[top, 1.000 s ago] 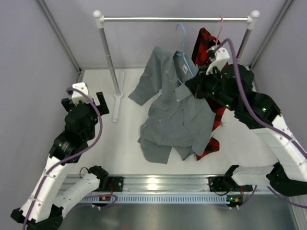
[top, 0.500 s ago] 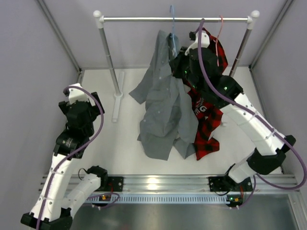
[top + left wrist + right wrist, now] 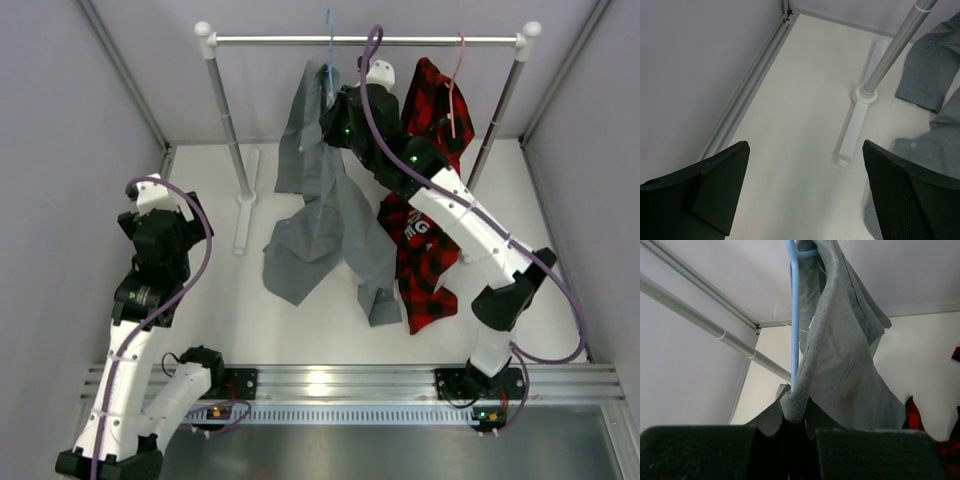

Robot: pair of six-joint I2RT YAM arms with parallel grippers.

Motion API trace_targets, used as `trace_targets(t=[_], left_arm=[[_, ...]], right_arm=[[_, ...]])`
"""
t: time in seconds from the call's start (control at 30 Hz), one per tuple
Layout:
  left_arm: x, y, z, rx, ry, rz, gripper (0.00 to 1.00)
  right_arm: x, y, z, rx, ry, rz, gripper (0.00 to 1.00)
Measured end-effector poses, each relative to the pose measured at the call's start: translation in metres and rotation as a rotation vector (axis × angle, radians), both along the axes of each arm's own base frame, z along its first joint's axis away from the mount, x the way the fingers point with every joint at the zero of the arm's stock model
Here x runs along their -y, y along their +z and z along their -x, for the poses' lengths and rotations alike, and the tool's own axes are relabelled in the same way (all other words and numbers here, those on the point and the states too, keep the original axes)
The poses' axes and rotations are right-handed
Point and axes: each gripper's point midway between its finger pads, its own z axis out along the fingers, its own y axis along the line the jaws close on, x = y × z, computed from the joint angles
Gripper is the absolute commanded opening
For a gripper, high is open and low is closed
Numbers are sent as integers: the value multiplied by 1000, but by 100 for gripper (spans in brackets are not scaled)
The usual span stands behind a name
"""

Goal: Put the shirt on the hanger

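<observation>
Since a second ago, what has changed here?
The right tool, shut on the light-blue hanger and a fold of the grey shirt, swung up and left to the rail. This pulled the shirt from a spread heap into a long drape. The open left tool and the plaid shirt hardly moved.
</observation>
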Motion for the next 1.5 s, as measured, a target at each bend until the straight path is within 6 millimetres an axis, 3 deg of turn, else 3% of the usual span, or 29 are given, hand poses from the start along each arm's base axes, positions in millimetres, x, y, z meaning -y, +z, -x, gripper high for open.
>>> trace_targets(t=[0.1, 0.13, 0.17, 0.2, 0.23, 0.27, 0.43, 0.53, 0.63, 0.8, 0.9, 1.0, 1.17, 1.33, 1.5], left_arm=[[0, -3, -1, -6, -9, 10, 98], [0, -4, -2, -9, -10, 13, 98], [1, -6, -3, -13, -18, 23, 98], [1, -8, -4, -17, -21, 30, 98], [0, -12, -4, -23, -21, 37, 98], [-1, -15, -5, -30, -23, 44, 98], [8, -23, -7, -47, -71, 65, 98], [20, -23, -6, -43, -127, 74, 98], [32, -17, -1, -18, -177, 77, 98], [27, 6, 22, 92, -165, 80, 98], [21, 19, 41, 171, -157, 88, 98], [19, 27, 58, 230, -164, 97, 98], [30, 16, 67, 204, -237, 98, 98], [39, 2, 73, 162, -303, 87, 98], [39, -6, 75, 150, -309, 78, 98]], right_arm=[[-9, -17, -7, -28, -1, 7, 0], [-11, -21, -9, -33, -2, 5, 6], [-12, -24, -10, -37, -3, 4, 47], [-13, -26, -10, -42, -3, -3, 70], [-16, -26, -10, -37, 6, -7, 92], [-17, -25, -9, -36, 14, -12, 99], [-14, -12, 6, 10, 76, 23, 100], [15, -7, 37, 45, 107, 87, 100], [72, 8, 78, 122, 90, 164, 100], [206, 50, 145, 275, -146, 212, 100], [279, 41, 184, 296, -294, 208, 100], [323, 10, 211, 269, -377, 226, 99], [350, -39, 230, 182, -409, 281, 99], [365, -54, 241, 159, -422, 296, 99], [365, -65, 240, 136, -426, 333, 99]])
